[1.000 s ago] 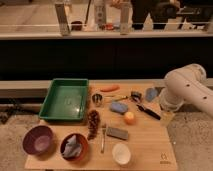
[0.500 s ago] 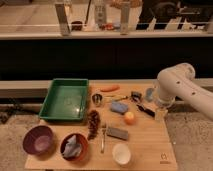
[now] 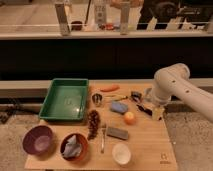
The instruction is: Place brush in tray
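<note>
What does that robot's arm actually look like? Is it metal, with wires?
The arm is a thick, smooth, cream-white tube with rounded, bulbous joints, more like moulded casing than bare metal. No cables show on it. Its pincer, low over the right side of the wooden table, looks about as pale as the arm.

Counter (image 3: 150, 146): pale wood, matt. Tray (image 3: 48, 103): green plastic, smooth, faint sheen. Purple bowl (image 3: 38, 139) and orange-red bowl (image 3: 86, 145): smooth plastic, the latter holding crumpled grey cloth (image 3: 73, 146). Fork (image 3: 103, 138): silver metal. Pinecone (image 3: 93, 124): brown, rough. Arm (image 3: 172, 86): white glossy shell. Tool (image 3: 150, 107), low over the counter's right side: pale.
</note>
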`<state>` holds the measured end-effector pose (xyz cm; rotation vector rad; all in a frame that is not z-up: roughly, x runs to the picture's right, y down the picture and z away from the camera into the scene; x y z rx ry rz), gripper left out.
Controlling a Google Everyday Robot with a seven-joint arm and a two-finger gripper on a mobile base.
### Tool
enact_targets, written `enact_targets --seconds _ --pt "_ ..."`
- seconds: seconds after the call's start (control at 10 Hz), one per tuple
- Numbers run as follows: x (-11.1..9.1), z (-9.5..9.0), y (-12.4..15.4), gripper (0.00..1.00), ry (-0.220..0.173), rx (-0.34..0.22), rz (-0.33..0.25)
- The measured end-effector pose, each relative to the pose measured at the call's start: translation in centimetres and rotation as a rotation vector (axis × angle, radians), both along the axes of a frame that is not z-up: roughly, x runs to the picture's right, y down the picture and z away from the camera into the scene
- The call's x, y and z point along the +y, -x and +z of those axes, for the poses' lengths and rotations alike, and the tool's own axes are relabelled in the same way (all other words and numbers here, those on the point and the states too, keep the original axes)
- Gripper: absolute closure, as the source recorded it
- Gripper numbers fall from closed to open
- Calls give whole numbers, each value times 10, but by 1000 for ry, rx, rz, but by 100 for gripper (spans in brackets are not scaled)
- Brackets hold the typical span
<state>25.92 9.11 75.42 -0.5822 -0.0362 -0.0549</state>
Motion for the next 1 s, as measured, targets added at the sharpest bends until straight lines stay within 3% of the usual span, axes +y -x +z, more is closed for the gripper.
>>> enact_targets --seconds 1.0 --pt "-2 59 1 20 30 -43 -16"
